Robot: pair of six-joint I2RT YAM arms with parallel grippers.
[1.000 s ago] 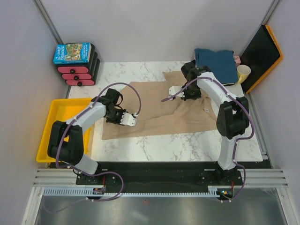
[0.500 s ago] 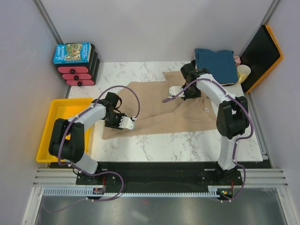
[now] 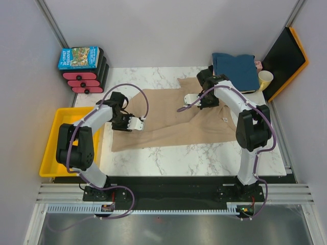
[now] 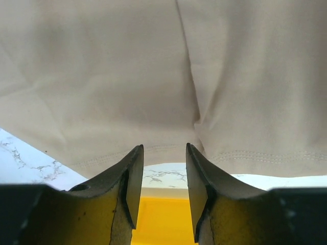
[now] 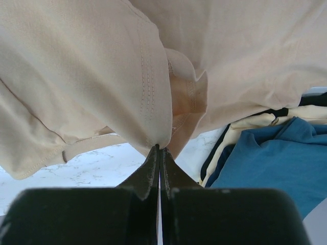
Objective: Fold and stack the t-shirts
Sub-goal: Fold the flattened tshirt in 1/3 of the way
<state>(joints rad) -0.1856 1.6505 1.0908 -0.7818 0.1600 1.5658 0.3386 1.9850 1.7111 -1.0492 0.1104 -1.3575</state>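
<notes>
Right tool (image 5: 158, 149) pinches tan t-shirt (image 5: 245, 51), clear only from wrist view

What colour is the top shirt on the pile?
The shirt is teal-blue, clearest in the top external view.

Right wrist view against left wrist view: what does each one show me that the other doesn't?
Only the right wrist view shows the right gripper shut on a pinch of the tan shirt, with a blue shirt on a pile beside it. Only the left wrist view shows the left gripper open, nothing between its fingers, and the yellow tray below. Both show the tan shirt and the marble table.
</notes>
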